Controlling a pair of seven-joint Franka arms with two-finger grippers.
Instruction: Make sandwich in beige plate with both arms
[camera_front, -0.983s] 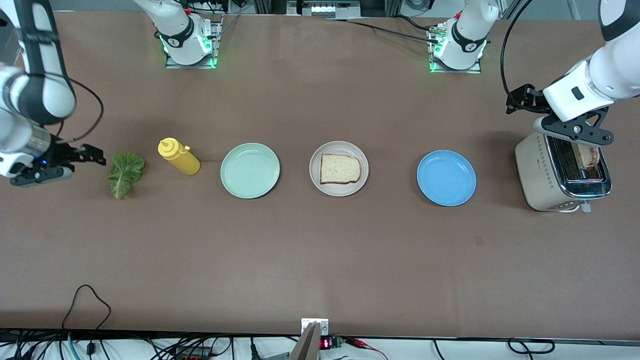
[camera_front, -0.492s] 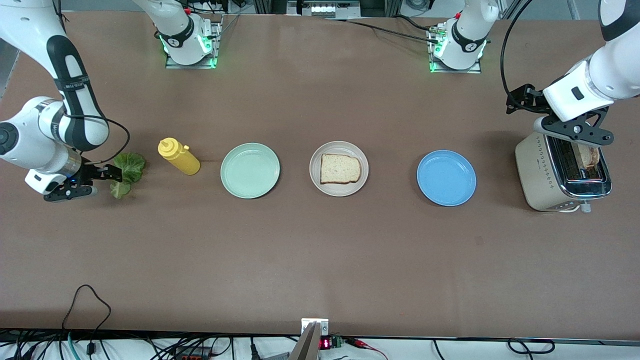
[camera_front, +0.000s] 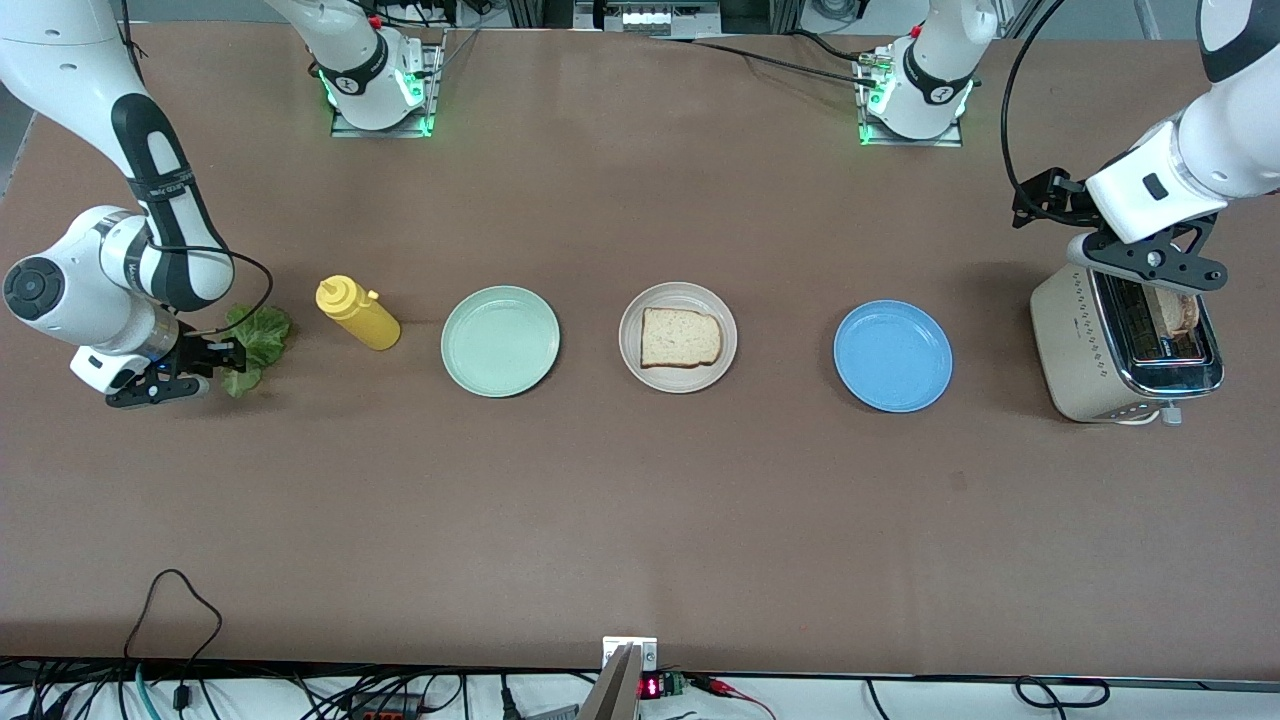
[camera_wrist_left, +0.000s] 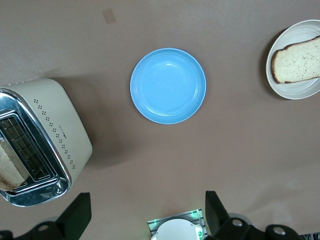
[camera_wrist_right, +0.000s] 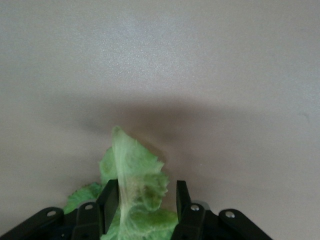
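Jaws of the right gripper (camera_wrist_right: 144, 207) straddle the lettuce leaf (camera_wrist_right: 134, 175) low on the bench near the right arm's end, half closed about its stem end, the leaf's long axis running front to back. A second ago that gripper hung clear of the leaf; now it is down on it, while the left gripper (camera_wrist_left: 145, 212) waits wide open and empty above the toaster (camera_front: 1120, 345). One bread slice (camera_front: 680, 337) lies in the beige plate (camera_front: 634, 358).
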